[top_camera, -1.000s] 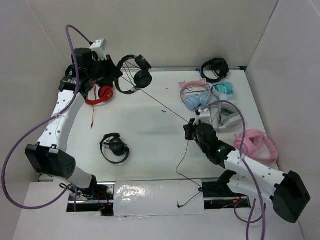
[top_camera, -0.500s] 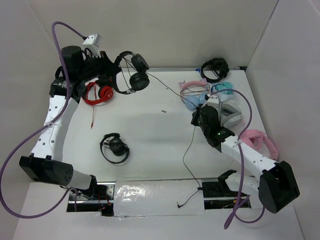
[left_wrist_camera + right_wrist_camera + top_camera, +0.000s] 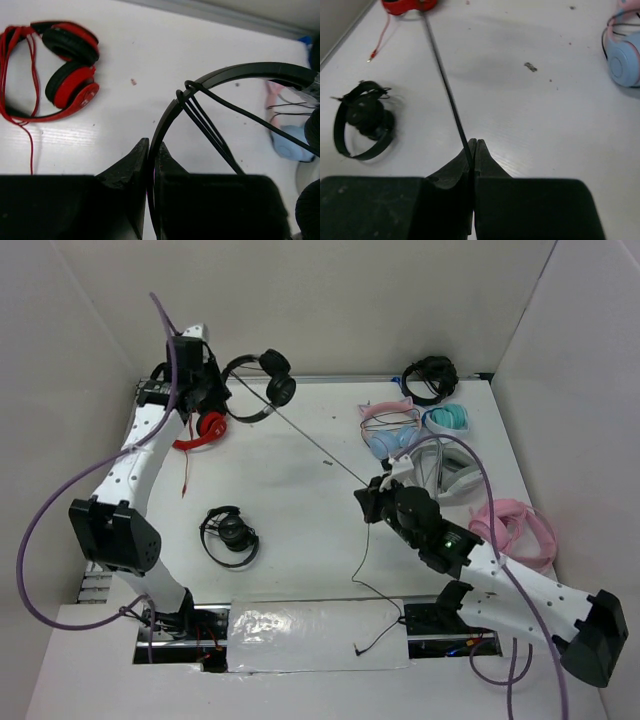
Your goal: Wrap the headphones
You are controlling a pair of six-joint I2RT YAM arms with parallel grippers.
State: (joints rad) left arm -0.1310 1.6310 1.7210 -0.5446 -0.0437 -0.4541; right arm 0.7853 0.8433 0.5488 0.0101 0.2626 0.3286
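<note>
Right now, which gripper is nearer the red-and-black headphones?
Left. The left gripper, shut on the headphones, hangs just behind the red-and-black headphones; the right gripper pinches the cable mid-table, far to their right.

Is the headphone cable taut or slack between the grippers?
Taut. The cable runs straight from the headphones in the left gripper to the shut right gripper; past it, slack.
</note>
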